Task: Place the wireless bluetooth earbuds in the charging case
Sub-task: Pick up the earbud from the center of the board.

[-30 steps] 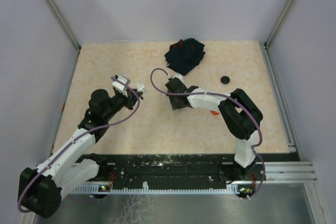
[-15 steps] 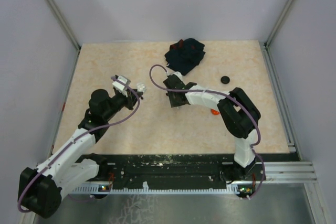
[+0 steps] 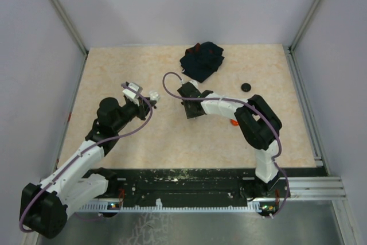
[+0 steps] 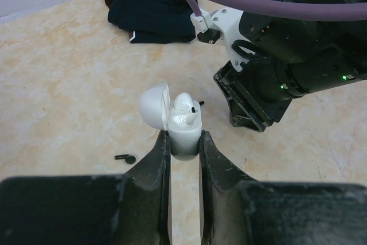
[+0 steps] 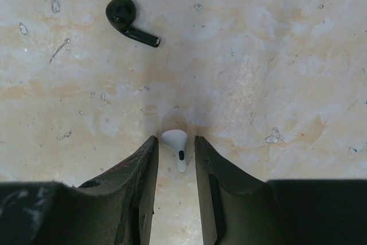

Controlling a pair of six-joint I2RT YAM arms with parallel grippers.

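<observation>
My left gripper [image 4: 184,142] is shut on the white charging case [image 4: 184,135], held upright above the table with its lid [image 4: 153,104] swung open to the left. A white earbud [image 4: 184,102] sits in the case. My right gripper [image 5: 175,144] points down at the table at a slant and straddles a second white earbud [image 5: 175,140] that lies flat. Its jaws are close on both sides with thin gaps showing. A black earbud [image 5: 123,12] lies loose further out, and another black earbud [image 4: 126,157] is seen left of the case. From above, the left gripper [image 3: 150,94] and right gripper [image 3: 192,114] are near mid-table.
A dark navy cloth [image 3: 202,60] is bunched at the back of the table. A black puck [image 3: 246,86] lies to its right. An orange-red piece [image 3: 234,123] peeks out under the right arm. Metal frame rails border the table on both sides.
The right gripper's jaws have narrowed around the white earbud and the right arm has shifted slightly left. The left arm and the case have not moved.
</observation>
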